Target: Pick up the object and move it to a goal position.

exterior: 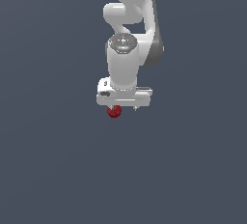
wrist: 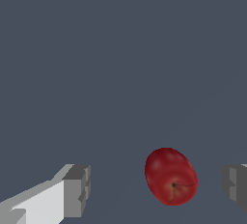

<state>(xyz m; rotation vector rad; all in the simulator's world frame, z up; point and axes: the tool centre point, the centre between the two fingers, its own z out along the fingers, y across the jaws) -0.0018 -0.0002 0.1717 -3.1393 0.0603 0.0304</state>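
Note:
The object is a small dark red round thing [exterior: 114, 112], like a tiny apple. In the exterior view it lies on the grey floor just under my white gripper [exterior: 124, 107], toward the exterior view's left end of the hand. In the wrist view the object [wrist: 171, 176] sits between my two grey fingertips [wrist: 77, 190], nearer one of them, with a gap on both sides. The jaws are wide open and touch nothing.
A flat dark grey surface [exterior: 58, 170] fills both views. The white arm [exterior: 130, 6] rises straight above the gripper.

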